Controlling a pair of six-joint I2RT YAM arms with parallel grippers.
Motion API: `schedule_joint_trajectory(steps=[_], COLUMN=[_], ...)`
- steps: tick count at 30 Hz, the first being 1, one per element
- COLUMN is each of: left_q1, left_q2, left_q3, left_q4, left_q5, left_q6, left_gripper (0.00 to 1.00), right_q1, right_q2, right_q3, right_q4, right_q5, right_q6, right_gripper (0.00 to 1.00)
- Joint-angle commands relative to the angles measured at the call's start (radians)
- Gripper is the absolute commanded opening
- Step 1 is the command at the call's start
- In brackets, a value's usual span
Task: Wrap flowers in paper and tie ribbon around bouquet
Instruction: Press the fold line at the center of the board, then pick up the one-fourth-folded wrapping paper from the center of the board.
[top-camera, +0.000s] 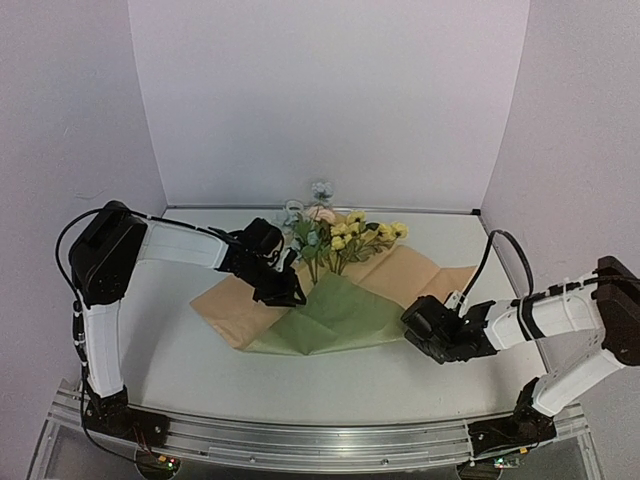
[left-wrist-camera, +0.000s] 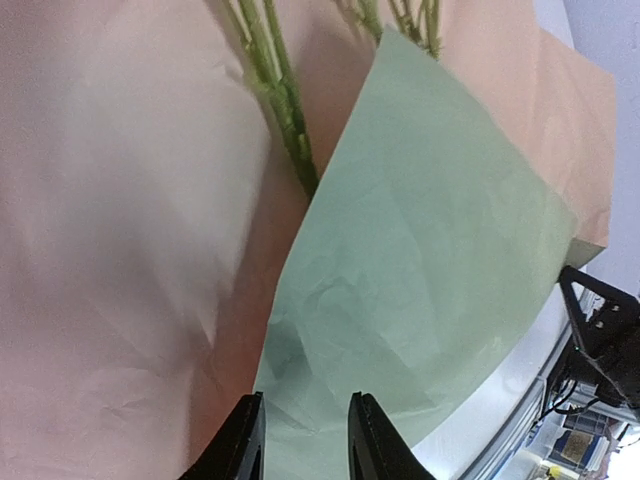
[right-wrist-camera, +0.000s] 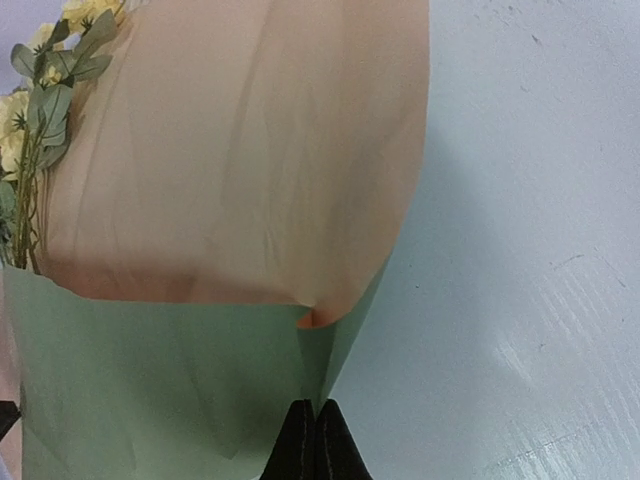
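The paper (top-camera: 425, 268) lies flat with its tan side up, and an olive-green flap (top-camera: 340, 315) is folded over its near half. The flowers (top-camera: 335, 235) lie on it, blooms toward the back wall, with the stems (left-wrist-camera: 285, 110) running under the green flap. My left gripper (top-camera: 290, 297) hovers at the flap's left edge, its jaws open (left-wrist-camera: 305, 420) over the green paper (left-wrist-camera: 430, 250). My right gripper (top-camera: 408, 325) is at the flap's right corner, shut (right-wrist-camera: 315, 408) on the creased edge of the paper (right-wrist-camera: 230, 150). Yellow blooms (right-wrist-camera: 40, 90) show at the left. The ribbon is out of view.
A metal rail (top-camera: 300, 442) runs along the table's near edge with both arm bases on it. White walls close in the back and both sides. The right arm's gripper shows at the right edge of the left wrist view.
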Motion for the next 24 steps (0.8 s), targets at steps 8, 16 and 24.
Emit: schedule_joint_trajectory(steps=[8,16,24], left_q1=[-0.043,-0.175,-0.23], left_q2=[-0.213,-0.099,0.139], left_q3=[-0.024,0.085,0.23], left_q4=[0.048,-0.013,0.034], left_q5=[0.083,0.236,0.305], left_q6=[0.101,0.169,0.145], left_gripper=[0.34,0.27,0.24], right_q1=[-0.003,-0.004,-0.003], right_q2=[0.077,0.074,0.057], right_q3=[0.043,0.046,0.027], right_q4=[-0.07,-0.068,-0.034], right_q5=[-0.04,-0.033,-0.026], right_q6=[0.188,0.21,0.205], right_gripper=[0.0,0.0,0.0])
